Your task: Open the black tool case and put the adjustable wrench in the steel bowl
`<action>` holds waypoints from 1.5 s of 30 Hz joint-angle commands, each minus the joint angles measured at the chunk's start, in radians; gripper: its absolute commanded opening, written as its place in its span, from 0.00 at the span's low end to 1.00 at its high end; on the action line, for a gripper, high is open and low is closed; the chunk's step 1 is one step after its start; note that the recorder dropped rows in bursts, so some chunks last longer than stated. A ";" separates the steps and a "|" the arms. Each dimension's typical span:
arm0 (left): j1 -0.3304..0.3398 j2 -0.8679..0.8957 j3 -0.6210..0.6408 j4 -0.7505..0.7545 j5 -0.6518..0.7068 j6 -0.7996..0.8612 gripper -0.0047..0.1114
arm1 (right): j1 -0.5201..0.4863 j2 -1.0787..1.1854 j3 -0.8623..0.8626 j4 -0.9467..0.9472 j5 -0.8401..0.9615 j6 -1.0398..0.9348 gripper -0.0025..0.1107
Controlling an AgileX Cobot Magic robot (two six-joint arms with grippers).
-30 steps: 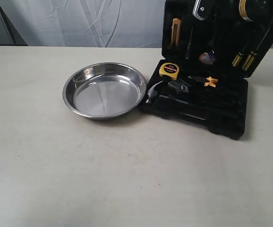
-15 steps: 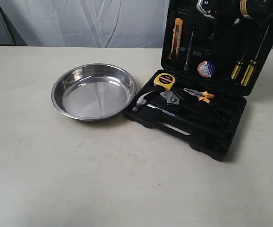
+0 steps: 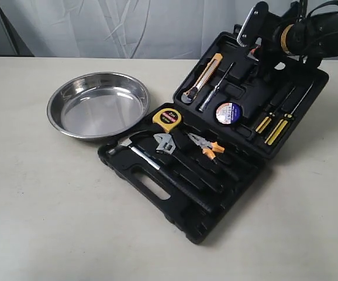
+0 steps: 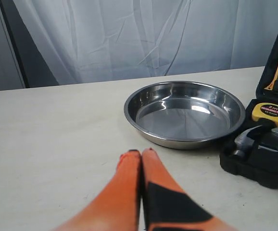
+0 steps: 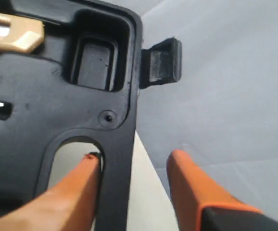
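**Q:** Where is the adjustable wrench?

**A:** In the lower tray of the opened black tool case, at frame centre. It sits between the hammer and the orange pliers, just below the yellow tape measure. Its silver head points upper left, and the black handle appears to run lower right.

**Q:** And the grippers?

**A:** The right gripper is at the lid's top edge, upper right, fingers apart astride the rim and clamping nothing. The wrench lies down and left of it. The left gripper is pinched closed and empty, facing the steel bowl. The right arm looks nearer.
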 commanded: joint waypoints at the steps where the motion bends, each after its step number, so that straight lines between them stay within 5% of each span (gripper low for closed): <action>1: -0.006 -0.005 0.005 0.004 0.001 0.001 0.04 | 0.007 -0.051 -0.002 0.015 0.176 0.007 0.47; 7: -0.006 -0.005 0.005 0.004 0.001 0.001 0.04 | 0.031 -0.122 -0.002 0.110 0.363 -0.011 0.45; 11: -0.006 -0.005 0.005 0.004 0.001 0.001 0.04 | 0.070 -0.105 -0.002 0.149 0.365 -0.064 0.25; 16: -0.006 -0.005 0.005 0.004 0.001 0.001 0.04 | 0.082 -0.109 -0.002 0.151 0.486 -0.084 0.54; 18: -0.006 -0.005 0.005 0.004 0.001 0.001 0.04 | 0.082 -0.115 -0.002 0.163 0.503 -0.083 0.56; 22: -0.006 -0.005 0.005 0.004 0.001 0.001 0.04 | 0.100 -0.133 -0.002 0.287 0.510 -0.083 0.43; 25: -0.006 -0.005 0.005 0.004 0.001 0.001 0.04 | 0.141 -0.154 -0.002 0.406 0.536 -0.084 0.04; 34: -0.006 -0.005 0.005 0.004 0.001 0.001 0.04 | 0.224 -0.234 0.019 0.912 0.552 -0.172 0.02; 45: -0.006 -0.005 0.005 0.004 0.001 0.001 0.04 | 0.309 -0.617 0.441 1.116 0.436 -0.176 0.02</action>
